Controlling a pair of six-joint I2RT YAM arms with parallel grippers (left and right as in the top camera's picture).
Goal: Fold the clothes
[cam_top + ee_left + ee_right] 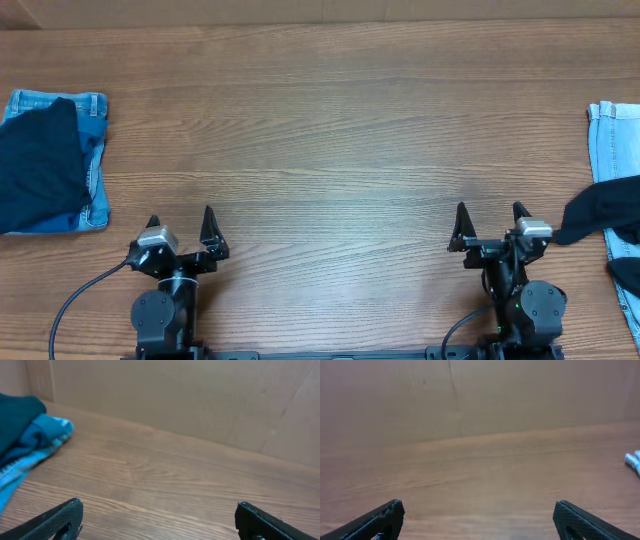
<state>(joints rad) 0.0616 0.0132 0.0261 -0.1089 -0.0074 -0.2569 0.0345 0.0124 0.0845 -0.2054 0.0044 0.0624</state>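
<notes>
A folded stack lies at the table's left edge: a dark navy garment point(38, 165) on top of blue denim point(95, 112). It also shows at the left of the left wrist view point(25, 430). At the right edge lie light blue jeans point(615, 140) with a dark garment point(605, 210) draped over them. My left gripper point(182, 226) is open and empty near the front edge, right of the stack. My right gripper point(490, 222) is open and empty, just left of the dark garment. Both wrist views show spread fingertips over bare wood point(157, 520) point(477, 520).
A cardboard wall point(200, 395) runs along the table's back edge. A small white bit point(632, 460) shows at the right of the right wrist view. The wooden table point(330, 150) spans between the two piles.
</notes>
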